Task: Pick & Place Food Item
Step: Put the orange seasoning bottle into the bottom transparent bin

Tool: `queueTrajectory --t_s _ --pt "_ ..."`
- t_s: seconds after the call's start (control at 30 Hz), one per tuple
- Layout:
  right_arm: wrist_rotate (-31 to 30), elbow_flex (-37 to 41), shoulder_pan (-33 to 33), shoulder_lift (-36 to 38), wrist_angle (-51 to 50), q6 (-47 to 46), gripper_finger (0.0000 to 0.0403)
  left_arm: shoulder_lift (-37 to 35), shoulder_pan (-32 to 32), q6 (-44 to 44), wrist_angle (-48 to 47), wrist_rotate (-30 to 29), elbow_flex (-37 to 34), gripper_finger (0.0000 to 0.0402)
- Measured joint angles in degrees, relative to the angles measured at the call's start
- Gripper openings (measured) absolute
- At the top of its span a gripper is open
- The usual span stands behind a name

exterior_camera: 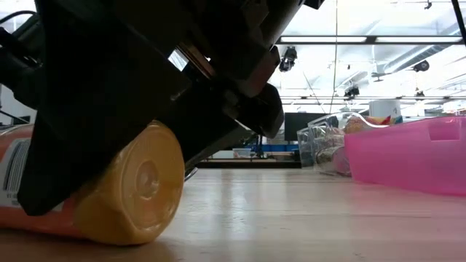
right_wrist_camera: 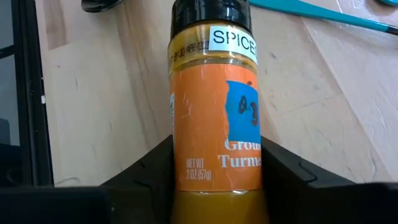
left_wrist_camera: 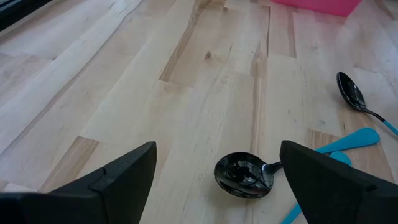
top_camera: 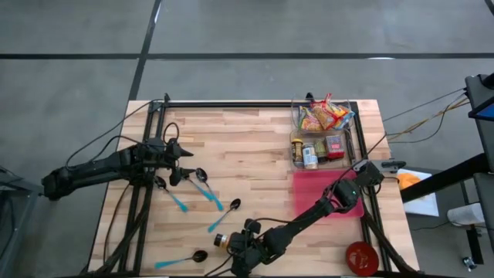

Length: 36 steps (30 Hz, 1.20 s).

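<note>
Two arms are working over my pale wooden table (top_camera: 255, 147), which is sitting on a grey floor crossed by dark lines. I am seeing the right gripper (top_camera: 238, 249) down near the table's front edge, its jaws standing on either side of a turmeric spice jar (right_wrist_camera: 214, 118) that is lying on its side on the boards; the dark fingers (right_wrist_camera: 146, 168) are touching its orange label, so I am reading this as a grip on the jar. The left gripper (top_camera: 179, 160) is hovering over the left part of the table with its jaws spread wide and nothing between them, just above a black spoon (left_wrist_camera: 244, 175) with a teal handle. More teal-handled spoons are lying scattered between the two arms. A pink tray (top_camera: 301, 189) is resting on the right part of the table, with a clear bin (top_camera: 297, 131) of packaged food behind it. Across the low view, ceiling light strips are glowing in a large bright room.
</note>
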<state>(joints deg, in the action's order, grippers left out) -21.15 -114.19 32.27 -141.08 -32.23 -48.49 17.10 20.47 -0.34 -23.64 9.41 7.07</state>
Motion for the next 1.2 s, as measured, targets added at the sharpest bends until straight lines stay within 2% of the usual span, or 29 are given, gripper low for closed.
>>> queueTrajectory --t_s 0.3,0.57,0.8,1.2 --pt "-0.82 -0.66 0.00 0.07 -1.06 0.00 0.0166 0.00 0.00 0.00 0.00 0.00 0.00 0.0345" --pt "-7.44 -4.50 0.55 0.81 -6.38 -0.87 0.0171 0.00 0.00 0.00 -0.02 0.02 0.00 0.0345" --pt "-10.98 -9.20 0.60 1.10 -16.59 -5.76 0.0172 0.00 0.01 -0.01 -0.01 0.00 0.00 0.0345" --pt "-21.71 -16.49 0.59 1.22 -28.76 -5.92 0.0173 -0.02 0.01 0.00 -0.02 0.02 0.00 0.0345"
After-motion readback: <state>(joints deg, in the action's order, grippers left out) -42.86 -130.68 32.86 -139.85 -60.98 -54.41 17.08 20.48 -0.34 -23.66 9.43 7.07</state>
